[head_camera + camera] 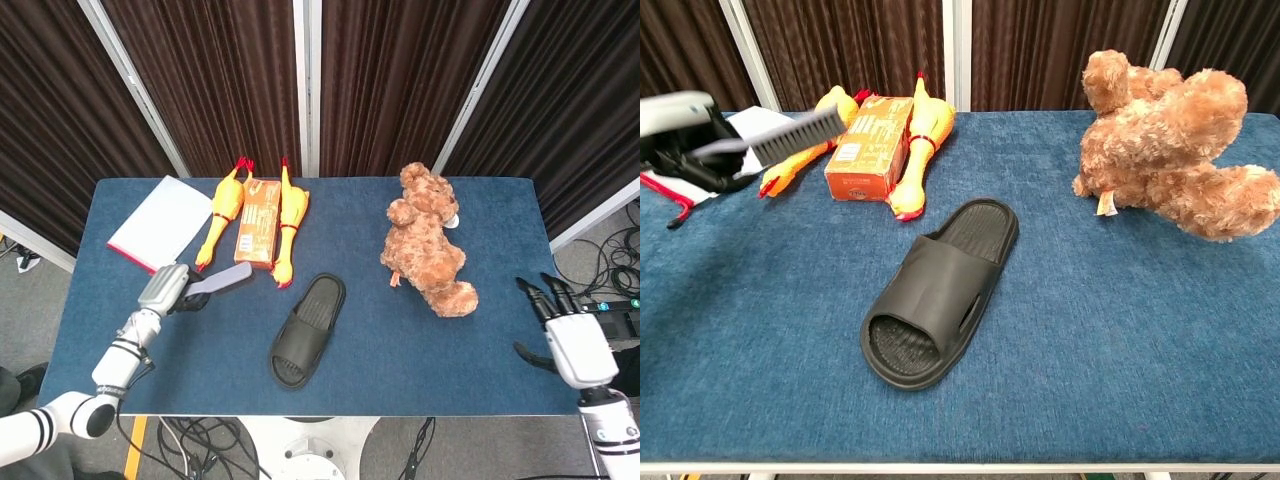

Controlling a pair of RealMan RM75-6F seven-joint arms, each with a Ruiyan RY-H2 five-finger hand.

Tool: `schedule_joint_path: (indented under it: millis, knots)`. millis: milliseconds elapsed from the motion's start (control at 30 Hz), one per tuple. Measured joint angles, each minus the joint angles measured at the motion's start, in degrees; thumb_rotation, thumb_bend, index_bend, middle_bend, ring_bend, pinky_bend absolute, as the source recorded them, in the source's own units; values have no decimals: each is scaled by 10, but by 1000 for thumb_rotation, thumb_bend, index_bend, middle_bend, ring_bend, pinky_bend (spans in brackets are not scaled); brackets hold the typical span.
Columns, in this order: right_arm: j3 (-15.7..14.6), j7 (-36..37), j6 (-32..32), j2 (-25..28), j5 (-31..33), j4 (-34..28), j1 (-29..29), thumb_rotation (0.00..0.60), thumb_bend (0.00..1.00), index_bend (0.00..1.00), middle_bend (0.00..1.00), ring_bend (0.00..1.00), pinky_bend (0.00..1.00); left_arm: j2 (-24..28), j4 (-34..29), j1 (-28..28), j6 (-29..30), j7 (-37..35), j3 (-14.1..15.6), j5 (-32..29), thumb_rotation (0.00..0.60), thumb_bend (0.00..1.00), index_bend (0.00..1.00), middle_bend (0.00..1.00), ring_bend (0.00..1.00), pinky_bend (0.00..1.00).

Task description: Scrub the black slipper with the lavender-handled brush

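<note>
Grey-backed left hand is gripping the lavender-handled brush by its handle, holding it up off the blue cloth table with the dark bristles facing down. That's well left of the black rubber slipper, which lies flat mid-table. Beyond the slipper's heel sit an orange cardboard box between two yellow rubber chickens. Far right of the slipper, over the table edge, the right hand has its fingers spread, holding nothing.

Bright even light, soft shadows, no glare, left hand w/ brush motion-blurred
</note>
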Motion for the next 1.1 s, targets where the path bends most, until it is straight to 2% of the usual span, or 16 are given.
schedule_joint_path:
  millis: [233,333,433,633,867,1100]
  knots:
    - [1,-4,-141,15,-67,-66,119,600,74,59,184,3,103,-9,35,45,145,-24,56,192,600,481,1000,1000,1000,1000]
    - [12,-16,-221,11,-69,-82,175,600,74,61,161,3,104,-19,54,64,183,-14,86,238,600,481,1000,1000,1000,1000]
    - [28,-41,-307,0,-53,-87,232,600,70,48,147,3,99,-28,65,76,203,0,101,259,600,481,1000,1000,1000,1000]
    - [68,-131,-464,-51,20,-57,356,600,26,0,112,0,53,-46,86,78,214,3,104,270,600,481,1000,1000,1000,1000]
    - [87,-223,-566,-125,118,23,452,600,20,0,52,0,0,-71,125,60,206,20,103,289,600,480,1000,1000,1000,1000]
    - [68,-304,-610,-213,192,113,521,600,20,0,31,0,0,-92,144,38,179,24,97,287,600,480,1000,1000,1000,1000]
